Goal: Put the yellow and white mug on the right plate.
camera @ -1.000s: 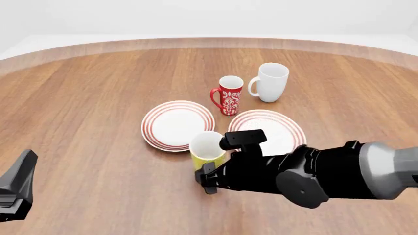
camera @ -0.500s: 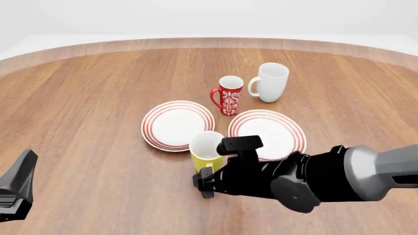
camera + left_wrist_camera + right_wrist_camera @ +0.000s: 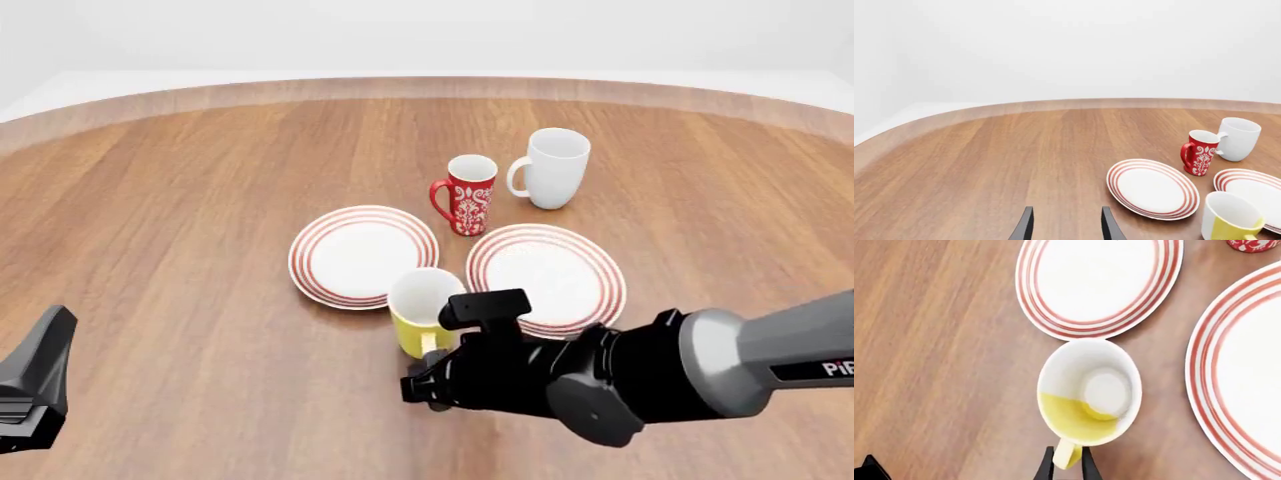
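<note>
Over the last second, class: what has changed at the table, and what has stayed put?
The right gripper has sunk lower and drawn back toward the near edge, its jaws now straddling the handle of the yellow and white mug. The mug, both plates, the other mugs and the left gripper have not moved.

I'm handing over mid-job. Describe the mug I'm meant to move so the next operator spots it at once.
Find the two red-ringed plates on the table. Just nearer the arms than the gap between them stands the yellow and white mug, its handle between the right gripper's fingers. The other two mugs are red-patterned and all white.
</note>
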Controlling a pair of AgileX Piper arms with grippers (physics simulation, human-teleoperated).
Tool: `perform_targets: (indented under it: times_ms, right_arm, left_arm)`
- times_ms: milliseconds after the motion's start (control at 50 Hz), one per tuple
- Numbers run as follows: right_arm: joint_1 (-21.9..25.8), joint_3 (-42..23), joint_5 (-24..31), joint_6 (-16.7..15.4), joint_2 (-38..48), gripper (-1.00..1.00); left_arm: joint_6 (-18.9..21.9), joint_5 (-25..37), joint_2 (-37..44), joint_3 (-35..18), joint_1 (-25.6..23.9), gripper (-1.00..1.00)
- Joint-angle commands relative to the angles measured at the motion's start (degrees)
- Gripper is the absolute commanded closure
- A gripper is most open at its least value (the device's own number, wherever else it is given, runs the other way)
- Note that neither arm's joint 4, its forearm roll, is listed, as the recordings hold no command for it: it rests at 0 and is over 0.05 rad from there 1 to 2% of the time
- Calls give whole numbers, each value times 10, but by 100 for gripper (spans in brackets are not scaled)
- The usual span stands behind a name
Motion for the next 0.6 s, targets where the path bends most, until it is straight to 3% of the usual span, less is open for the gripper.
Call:
perform_targets:
  times_ms: [20, 300, 600]
  right_arm:
    - [0, 3, -7, 2, 3, 100]
    - [0, 6, -10, 1, 1, 100]
    - [-32, 5, 50, -43, -62, 100]
  left_arm:
    - [0, 0, 0, 0, 0, -100]
    - [0, 0, 0, 0, 0, -100]
    - [0, 0, 0, 0, 0, -100]
